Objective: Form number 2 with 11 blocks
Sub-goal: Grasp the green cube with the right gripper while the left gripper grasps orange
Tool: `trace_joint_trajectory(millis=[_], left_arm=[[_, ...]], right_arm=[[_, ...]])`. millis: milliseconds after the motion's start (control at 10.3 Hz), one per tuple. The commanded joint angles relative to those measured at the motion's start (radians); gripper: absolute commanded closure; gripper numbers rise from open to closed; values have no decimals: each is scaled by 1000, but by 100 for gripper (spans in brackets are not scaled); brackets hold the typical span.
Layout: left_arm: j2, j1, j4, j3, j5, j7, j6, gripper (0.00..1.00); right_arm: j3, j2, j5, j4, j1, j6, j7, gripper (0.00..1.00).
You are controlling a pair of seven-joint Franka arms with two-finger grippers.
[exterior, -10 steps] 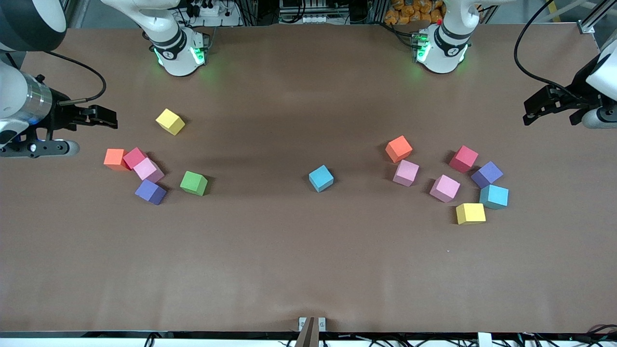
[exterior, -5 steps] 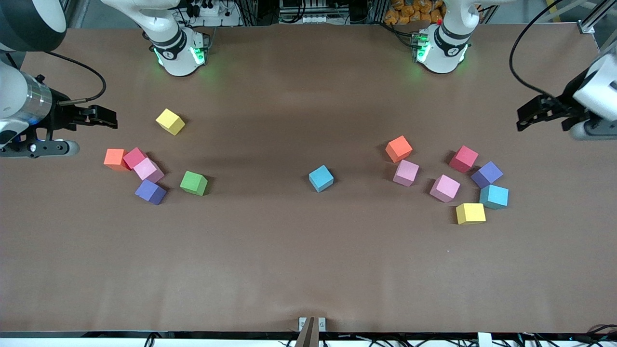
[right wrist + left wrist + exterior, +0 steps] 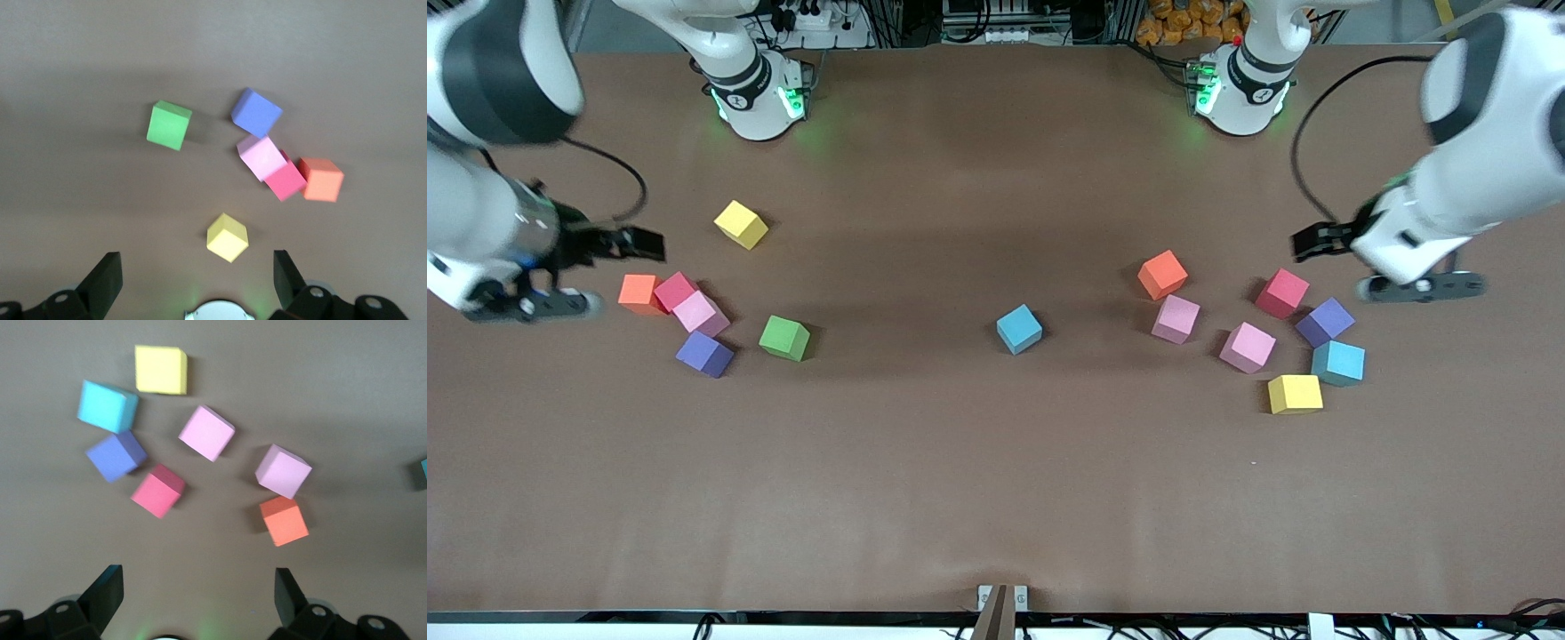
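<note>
Front view showed the brown table with fourteen loose blocks on it in two groups plus one single; no digit had been formed.

Left arm reached in from its end of the table. Left gripper hung over bare table beside the red block; fingers spread wide, holding nothing.

Right arm reached in from its own end. Right gripper hung over the table just above the orange block; fingers wide apart, empty.

Group toward the left arm's end, seven blocks: orange block farthest from the front camera, pink block just nearer than it, second pink block, red block, purple block, light blue block touching the purple one's nearer corner, yellow block nearest the camera.

Group toward the right arm's end, six blocks: yellow block apart and farthest from the camera; orange, red and pink blocks touching in a row; purple block just nearer than the pink; green block beside it, apart.

Single light blue block sat alone near mid-table, between the two groups.
</note>
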Motion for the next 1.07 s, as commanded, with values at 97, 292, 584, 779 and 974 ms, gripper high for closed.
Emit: trace_joint_trajectory(millis=[97,292,584,779,974], left_arm=[[-61,9,-291,-105,-19,-196,267,0],[-35,7,-362,-168,-22,-369,367,0],[28,1,-516,-219,-82,-476,632,0],[52,-7,-534,-231,-76,-494,657,0],[94,-7,-534,-231,-76,-496,694,0]], right_arm=[[2,104,41,-70,37,144,-126,0],[2,117,39,-157,50,270,-371,0],[4,117,41,-292,57,445,-727,0],[4,114,44,-375,67,572,-922,0],[4,106,44,-463,73,738,-1083,0]])
